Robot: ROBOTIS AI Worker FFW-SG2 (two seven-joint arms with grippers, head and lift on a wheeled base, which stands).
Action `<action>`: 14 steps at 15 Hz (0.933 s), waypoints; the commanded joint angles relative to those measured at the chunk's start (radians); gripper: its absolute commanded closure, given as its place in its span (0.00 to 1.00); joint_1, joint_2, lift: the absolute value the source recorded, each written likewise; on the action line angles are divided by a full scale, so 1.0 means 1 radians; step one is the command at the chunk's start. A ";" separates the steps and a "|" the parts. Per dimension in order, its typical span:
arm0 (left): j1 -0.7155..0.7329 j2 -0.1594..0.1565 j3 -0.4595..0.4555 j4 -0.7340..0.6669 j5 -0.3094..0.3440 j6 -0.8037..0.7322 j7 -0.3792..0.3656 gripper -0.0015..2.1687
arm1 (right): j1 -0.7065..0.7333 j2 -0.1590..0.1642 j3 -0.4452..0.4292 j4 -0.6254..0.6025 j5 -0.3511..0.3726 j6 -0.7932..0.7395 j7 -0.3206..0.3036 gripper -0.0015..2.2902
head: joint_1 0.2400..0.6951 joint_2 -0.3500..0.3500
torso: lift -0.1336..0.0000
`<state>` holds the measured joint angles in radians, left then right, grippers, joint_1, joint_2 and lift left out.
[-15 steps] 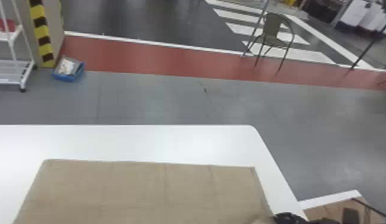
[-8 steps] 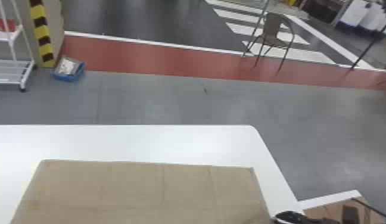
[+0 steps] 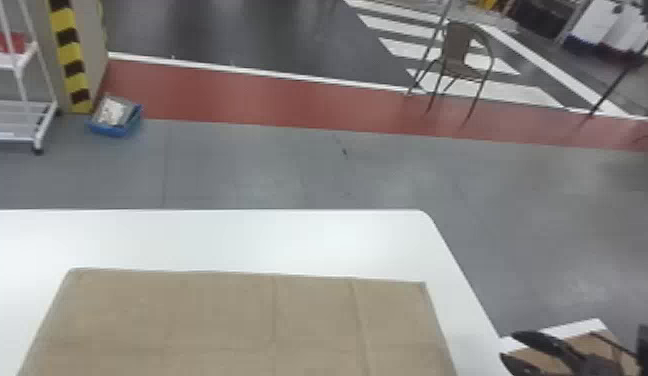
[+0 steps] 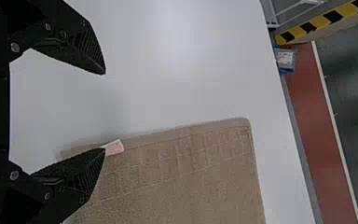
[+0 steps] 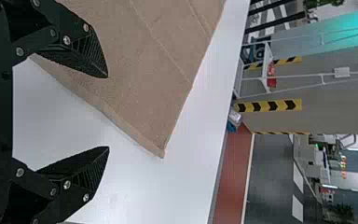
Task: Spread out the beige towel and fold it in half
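I'd pinch opposite side edges at once with my left black gripper and right black gripper, both spread and empty, then lift evenly. The flat beige cloth towel lies on the white table's near side, long axis seemingly left to right, parallel to the far edge.

The left gripper and right gripper are black, with tapered, wedge-like fingers. Inner faces carry fine ridges (set in parallel rows). Round silver screws stud the black linkages.
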<state>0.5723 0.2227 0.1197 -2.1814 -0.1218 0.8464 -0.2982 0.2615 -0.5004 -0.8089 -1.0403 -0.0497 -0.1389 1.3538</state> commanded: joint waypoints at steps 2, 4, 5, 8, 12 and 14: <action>-0.051 -0.016 -0.038 0.035 0.024 -0.065 -0.006 0.07 | -0.018 0.071 0.002 -0.040 -0.012 0.083 -0.117 0.45 | 1.00 0.00 | 1.00; -0.086 -0.016 -0.064 0.101 0.047 -0.181 -0.010 0.15 | -0.041 0.115 0.011 -0.043 -0.007 0.108 -0.217 0.62 | 1.00 0.00 | 1.00; -0.112 -0.016 -0.087 0.137 0.047 -0.194 -0.006 0.26 | -0.054 0.132 0.025 -0.043 -0.007 0.126 -0.271 0.67 | 1.00 0.00 | 1.00; -0.141 -0.017 -0.123 0.195 0.060 -0.264 -0.013 0.67 | -0.090 0.177 0.056 -0.043 0.024 0.141 -0.317 0.72 | 1.00 0.00 | 1.00; -0.195 -0.010 -0.155 0.276 0.054 -0.286 -0.033 0.67 | -0.107 0.221 0.085 -0.043 0.077 0.181 -0.357 0.72 | 1.00 0.00 | 1.00; -0.203 -0.005 -0.161 0.278 0.051 -0.283 -0.042 0.67 | -0.107 0.224 0.094 -0.046 0.086 0.206 -0.364 0.72 | 1.00 0.00 | 1.00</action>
<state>0.3761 0.2147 -0.0365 -1.9070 -0.0681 0.5624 -0.3352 0.1557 -0.2794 -0.7193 -1.0848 0.0285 0.0466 0.9895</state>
